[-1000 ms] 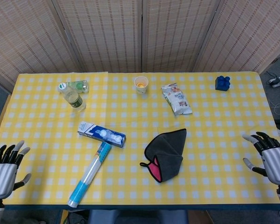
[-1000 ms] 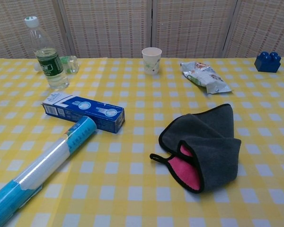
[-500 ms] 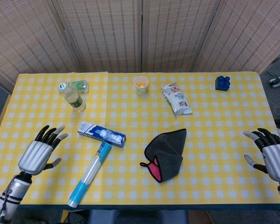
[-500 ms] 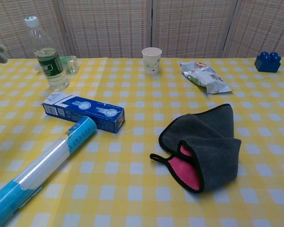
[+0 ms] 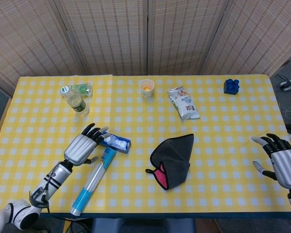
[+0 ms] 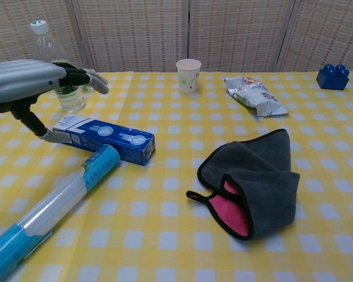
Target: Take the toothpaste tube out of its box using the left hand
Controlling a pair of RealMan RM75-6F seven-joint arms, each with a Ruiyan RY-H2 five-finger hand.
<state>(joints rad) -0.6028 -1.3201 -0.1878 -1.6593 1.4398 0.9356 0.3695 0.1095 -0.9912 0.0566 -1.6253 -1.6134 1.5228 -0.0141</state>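
Only head view shows right hand (image 5: pixel 283 164) open; left hand (image 5: pixel 82 146) open above box (image 5: pixel 115 141)

The head view looks steeply down from high at the near edge, taking in the whole worktop (image 5: pixel 218 145) back to the folding screen (image 5: pixel 145 34). The chest view sits low and close, facing level across the cloth toward that same screen. Both share the blue box (image 5: pixel 114 141) (image 6: pixel 115 140), the grey cloth (image 5: pixel 172 158) (image 6: pixel 256 176), the paper cup (image 5: pixel 146 88) (image 6: pixel 189 74) and the left hand (image 5: pixel 81 148) (image 6: pixel 29 79).
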